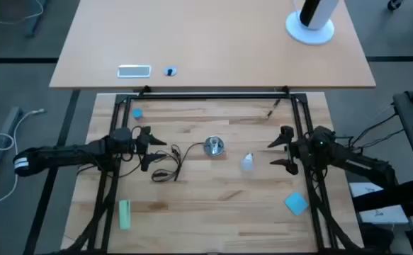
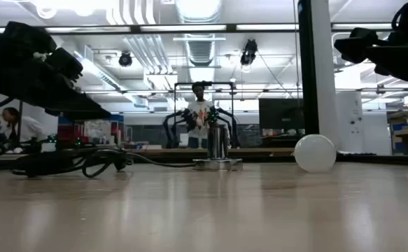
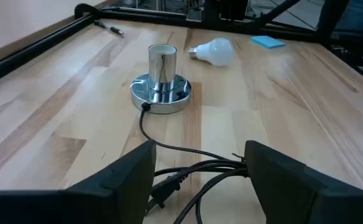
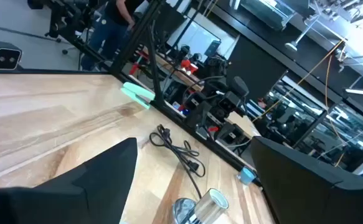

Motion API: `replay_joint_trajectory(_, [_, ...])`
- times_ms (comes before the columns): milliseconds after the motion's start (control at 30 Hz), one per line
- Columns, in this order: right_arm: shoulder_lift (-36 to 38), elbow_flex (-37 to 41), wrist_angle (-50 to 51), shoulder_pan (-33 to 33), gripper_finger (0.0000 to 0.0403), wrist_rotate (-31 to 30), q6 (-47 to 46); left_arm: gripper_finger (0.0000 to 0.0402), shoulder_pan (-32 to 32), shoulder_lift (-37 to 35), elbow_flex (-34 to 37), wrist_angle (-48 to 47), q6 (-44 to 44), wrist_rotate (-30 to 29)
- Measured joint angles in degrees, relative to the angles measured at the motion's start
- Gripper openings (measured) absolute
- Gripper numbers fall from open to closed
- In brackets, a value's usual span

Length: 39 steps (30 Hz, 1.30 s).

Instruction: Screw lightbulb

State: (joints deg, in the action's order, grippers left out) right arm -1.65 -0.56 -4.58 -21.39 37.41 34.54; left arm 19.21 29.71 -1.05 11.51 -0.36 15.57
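My right jaws (image 1: pixel 283 150) stand spread wide and empty, hovering above the pale wooden tabletop (image 1: pixel 213 205) at its right side. My left jaws (image 1: pixel 148 147) are likewise spread and hold nothing, poised over the left side with the loose coil of black cord (image 1: pixel 165 167) just beneath and ahead of them.

The small whitish translucent lightbulb (image 1: pixel 247 162) lies on its side on the tabletop, between my two pairs of jaws but clearly nearer the right ones, just inward of them toward the middle. In the left wrist view the lightbulb (image 3: pixel 213 51) rests beyond the round shiny silver socket (image 3: pixel 161 88), its narrower screw base turned toward the socket side and its rounded head away. So its long axis runs flat along the tabletop, roughly crosswise, not upright.

The socket (image 1: pixel 215 146) stands upright near the centre, close beside the bulb but not touching it. I judge the right arm the better placed for the pickup, reaching inward and down.
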Motion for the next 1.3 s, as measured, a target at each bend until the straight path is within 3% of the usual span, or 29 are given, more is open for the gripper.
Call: replay_joint_trajectory(1300, [0.0, 0.0, 0.0, 0.0, 0.0313, 0.0, 0.0, 0.0238, 0.0, 0.0, 0.0, 0.0, 0.0, 0.0])
